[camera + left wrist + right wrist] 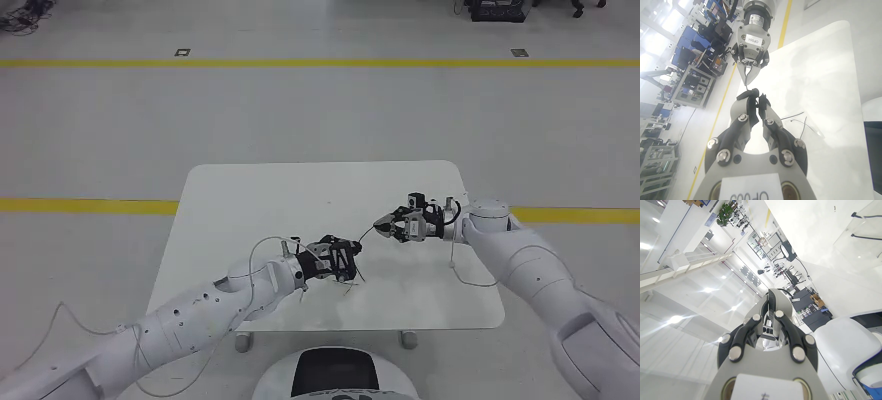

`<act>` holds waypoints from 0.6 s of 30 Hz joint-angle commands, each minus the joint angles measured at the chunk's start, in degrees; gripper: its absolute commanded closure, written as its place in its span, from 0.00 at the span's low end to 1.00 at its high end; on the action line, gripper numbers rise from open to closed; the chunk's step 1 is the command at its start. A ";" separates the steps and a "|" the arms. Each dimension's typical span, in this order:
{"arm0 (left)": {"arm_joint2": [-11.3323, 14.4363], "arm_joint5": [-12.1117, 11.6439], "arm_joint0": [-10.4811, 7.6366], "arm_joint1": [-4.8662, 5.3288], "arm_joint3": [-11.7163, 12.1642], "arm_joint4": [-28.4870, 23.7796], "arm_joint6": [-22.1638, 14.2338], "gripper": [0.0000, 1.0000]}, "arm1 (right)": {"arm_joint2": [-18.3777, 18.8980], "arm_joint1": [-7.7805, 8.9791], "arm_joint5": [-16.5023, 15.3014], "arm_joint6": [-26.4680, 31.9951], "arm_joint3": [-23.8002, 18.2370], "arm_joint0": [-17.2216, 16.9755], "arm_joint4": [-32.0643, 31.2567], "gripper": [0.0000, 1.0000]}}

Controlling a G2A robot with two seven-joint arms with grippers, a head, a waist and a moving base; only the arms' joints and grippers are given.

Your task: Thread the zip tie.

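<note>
Top view: both arms are seen meeting above the middle of the white worktop (250,200), the left end effector (345,258) and the right end effector (383,224) held tip to tip, just apart. In the left wrist view, the right end effector (748,81) is seen clamped on a thin black zip tie (747,85), whose short free end sticks out past the fingertips. It is pointed at the left end effector (758,96). That one's black-wrapped fingers are closed together at the tips. A small dark lump is seen there, but whether anything is pinched cannot be told. A few spare ties (793,116) are seen lying on the worktop near the left arm.
</note>
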 commanded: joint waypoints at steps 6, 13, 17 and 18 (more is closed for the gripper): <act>-0.14 0.12 0.10 -0.01 0.05 0.00 0.10 1.00 | -0.26 0.11 0.00 0.14 -0.07 0.12 0.14 1.00; -0.40 -0.24 0.21 -0.02 -0.08 0.00 0.12 1.00 | -0.55 0.22 0.00 0.49 -0.26 0.04 0.20 0.00; -1.47 -1.87 0.91 0.01 -0.28 -2.41 1.16 1.00 | -0.40 0.38 0.00 0.10 -0.51 0.12 -0.39 0.00; -1.99 -2.89 1.08 0.07 -0.14 -3.72 1.29 1.00 | -0.01 0.47 -0.19 -0.26 -0.78 0.04 -0.69 0.00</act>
